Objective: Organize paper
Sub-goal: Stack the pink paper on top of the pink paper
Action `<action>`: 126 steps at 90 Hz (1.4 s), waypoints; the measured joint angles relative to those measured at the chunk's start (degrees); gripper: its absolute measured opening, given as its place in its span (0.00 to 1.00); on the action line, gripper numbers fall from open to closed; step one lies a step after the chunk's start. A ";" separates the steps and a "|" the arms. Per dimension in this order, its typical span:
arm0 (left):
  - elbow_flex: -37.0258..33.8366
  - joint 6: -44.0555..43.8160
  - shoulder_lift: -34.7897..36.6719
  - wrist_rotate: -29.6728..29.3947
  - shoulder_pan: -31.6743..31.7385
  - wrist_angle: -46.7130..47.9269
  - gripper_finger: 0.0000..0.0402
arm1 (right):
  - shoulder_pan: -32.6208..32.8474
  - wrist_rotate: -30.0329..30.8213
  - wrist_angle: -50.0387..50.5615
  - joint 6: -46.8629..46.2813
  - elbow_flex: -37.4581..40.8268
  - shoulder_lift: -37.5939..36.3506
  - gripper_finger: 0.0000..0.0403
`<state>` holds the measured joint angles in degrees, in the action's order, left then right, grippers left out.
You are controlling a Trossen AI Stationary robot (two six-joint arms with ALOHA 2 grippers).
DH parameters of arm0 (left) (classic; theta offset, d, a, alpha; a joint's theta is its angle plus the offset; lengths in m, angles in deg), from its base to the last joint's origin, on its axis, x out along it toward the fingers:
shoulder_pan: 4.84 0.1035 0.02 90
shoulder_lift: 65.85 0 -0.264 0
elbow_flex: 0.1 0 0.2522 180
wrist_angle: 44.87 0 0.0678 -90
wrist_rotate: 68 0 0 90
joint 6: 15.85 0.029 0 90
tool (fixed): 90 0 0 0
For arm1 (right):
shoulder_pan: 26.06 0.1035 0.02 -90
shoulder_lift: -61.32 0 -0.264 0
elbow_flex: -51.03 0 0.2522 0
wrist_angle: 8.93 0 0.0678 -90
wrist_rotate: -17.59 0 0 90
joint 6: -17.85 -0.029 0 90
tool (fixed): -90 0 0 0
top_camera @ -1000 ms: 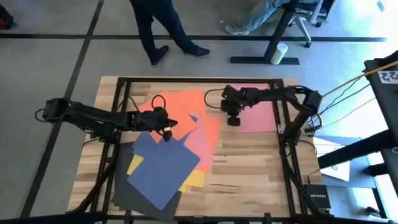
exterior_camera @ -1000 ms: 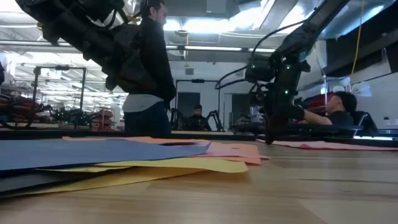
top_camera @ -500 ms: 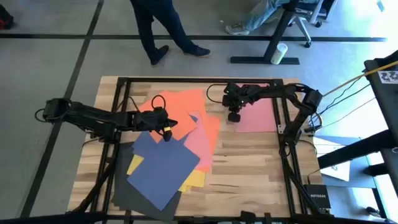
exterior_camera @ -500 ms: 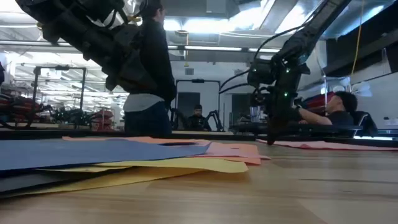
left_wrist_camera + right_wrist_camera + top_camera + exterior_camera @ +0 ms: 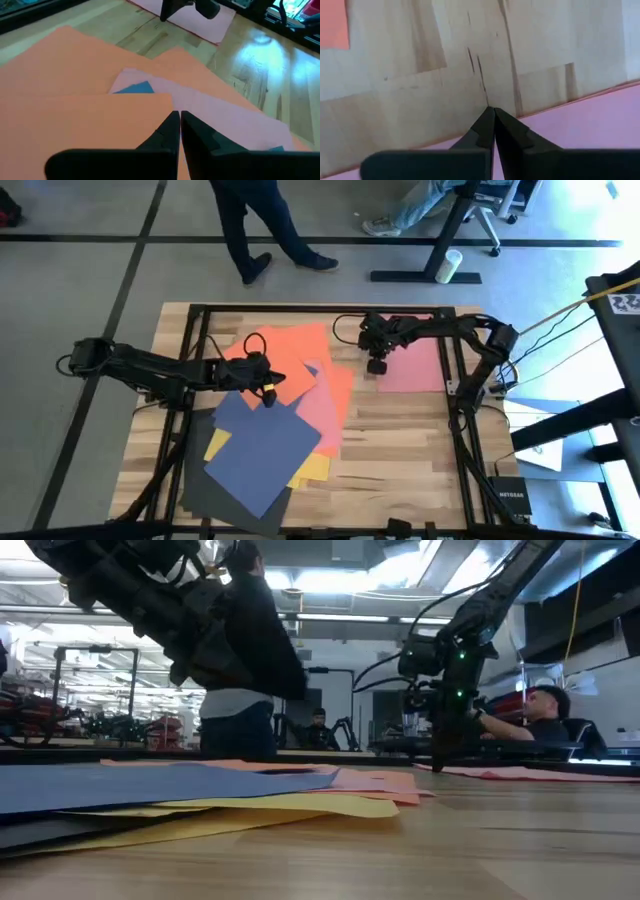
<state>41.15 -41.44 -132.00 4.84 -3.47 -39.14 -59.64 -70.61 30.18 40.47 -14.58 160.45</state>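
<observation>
Pink paper lies under the right claw (image 5: 377,366), whose two dark fingers are pressed together with nothing visible between them. In the right wrist view the fingertips hover at the edge of a single pink sheet (image 5: 580,125), right where it meets bare wood. From above, this pink sheet (image 5: 412,360) sits alone at the far right of the tabletop (image 5: 400,450), apart from the rest of the paper. It looks like the one sheet already sorted out, though whether it is in its final place cannot be told.

Moving left, the left claw (image 5: 268,391) is also clenched, fingers touching, gripping nothing visible. It hangs just above the middle of the loose pile, over an orange sheet (image 5: 75,120) that overlaps a pale pink sheet (image 5: 225,125). A corner of blue paper (image 5: 135,88) peeks out between them.

Outward from that claw, the pile fans across the left and centre of the tabletop. Orange sheets (image 5: 295,350) lie at the far side, and a large navy sheet (image 5: 262,450) lies toward the near side. Yellow sheets (image 5: 312,470) and a dark grey sheet (image 5: 205,500) poke out beneath it, all askew and overlapping.

Judging from this, the job is at an early stage: one sheet is separated and nearly all the paper is left to tidy.

Beyond the tabletop, a person's legs (image 5: 255,225) stand on the grey floor.
</observation>
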 joint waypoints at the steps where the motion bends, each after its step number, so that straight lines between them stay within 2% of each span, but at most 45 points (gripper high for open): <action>1: 0.00 0.00 0.00 0.01 0.01 0.00 0.00 | 0.00 -0.09 0.00 -0.07 -0.01 -0.03 0.00; 25: 0.00 0.00 0.00 -0.01 0.01 0.04 0.00 | -1.25 -0.55 -2.59 -0.08 -3.37 -0.19 0.00; 45: 0.00 0.00 0.00 -0.01 0.00 0.24 0.00 | -5.55 -1.92 -3.33 0.21 -5.90 2.86 0.00; 75: 0.00 0.00 -0.02 -0.01 0.00 0.20 0.00 | -8.48 -2.45 -3.66 -0.36 -6.56 6.37 0.00; 126: 0.00 -0.31 -0.02 -0.01 0.01 0.30 0.00 | -10.45 1.84 -4.34 -4.18 -6.43 6.37 0.00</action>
<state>41.15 -41.74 -132.02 4.83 -3.46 -38.84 -70.09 -68.77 25.84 36.29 -21.01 166.82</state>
